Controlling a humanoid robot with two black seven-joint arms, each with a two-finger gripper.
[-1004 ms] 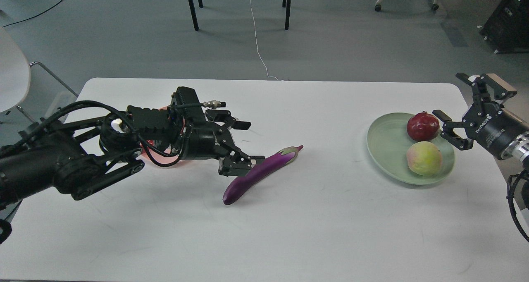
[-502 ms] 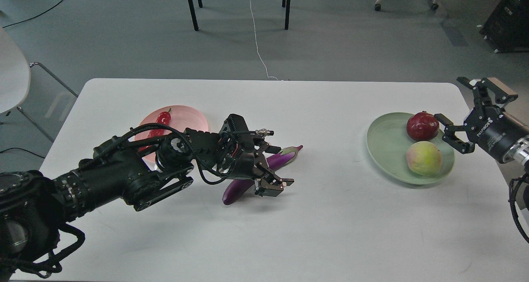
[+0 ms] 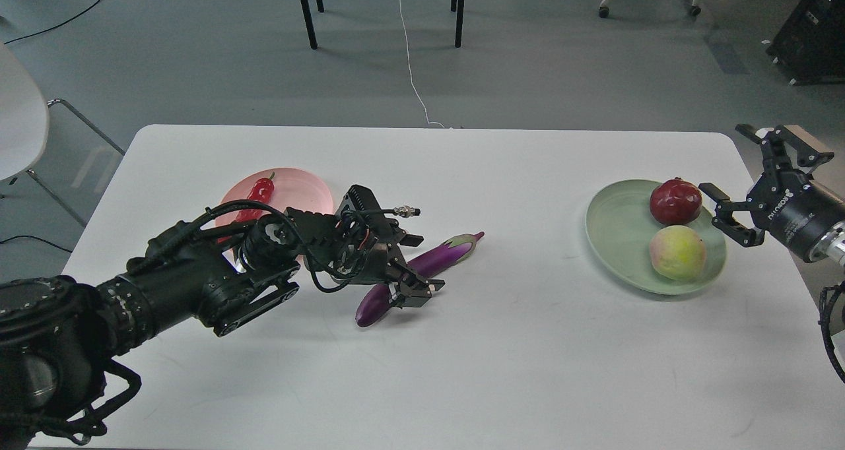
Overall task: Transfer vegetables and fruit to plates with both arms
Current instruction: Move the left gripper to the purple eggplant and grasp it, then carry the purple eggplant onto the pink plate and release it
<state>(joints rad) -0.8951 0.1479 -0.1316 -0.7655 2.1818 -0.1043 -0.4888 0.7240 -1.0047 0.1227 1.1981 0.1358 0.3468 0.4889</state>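
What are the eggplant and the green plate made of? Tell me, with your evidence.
Eggplant: probably plastic or rubber, a replica; its purple skin is evenly glossy with sharp highlights, though real cannot be excluded.
Green plate: likely matte plastic or glazed ceramic; the pale surface shows faint rings and little shine.

Our left black jointed arm (image 3: 198, 285) reaches in from the lower left, low and stretched forward, loose cables looping over its wrist. Its two-fingered black gripper (image 3: 414, 266) tilts downward with the fingers parted. Our right black arm (image 3: 809, 219) enters from the right edge, and its two-fingered gripper (image 3: 736, 176) with white lettering points leftward, fingers spread wide apart.
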